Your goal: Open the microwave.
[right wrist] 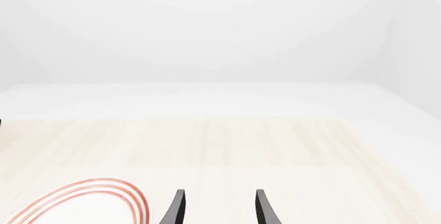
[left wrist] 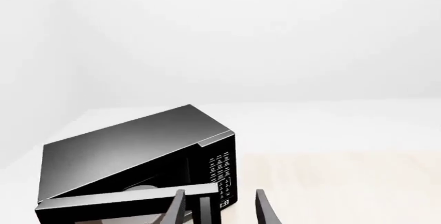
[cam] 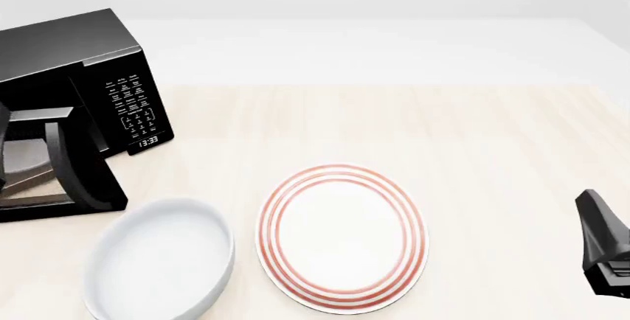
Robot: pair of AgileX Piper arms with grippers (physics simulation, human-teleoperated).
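**Microwave door swung a little out, job far from done**

The big black boxy microwave (cam: 69, 62) stands at the far left corner of the pale wooden table (cam: 394, 128), its white-labelled keypad panel (cam: 133, 106) and small clock turned toward the middle of the table. Its door (cam: 74, 161) stands only a little way out from the body, swung toward the near edge, so I'd say the opening is only begun; most of the swing is still left. From the left wrist view a pale round turntable (left wrist: 141, 189) shows inside the cavity, with nothing on it that I can see.

The left gripper (left wrist: 219, 206) has its fingers apart; in the left wrist view one finger overlaps the door edge, though whether it touches or stands off from it I cannot tell.

Just in front of the microwave lies a white round bowl (cam: 158, 261), empty. Beside that, further from the microwave, is a white plate with red rings (cam: 340, 235), also bare. The right gripper (right wrist: 219, 206) hangs well away from the microwave, fingers apart, holding nothing.
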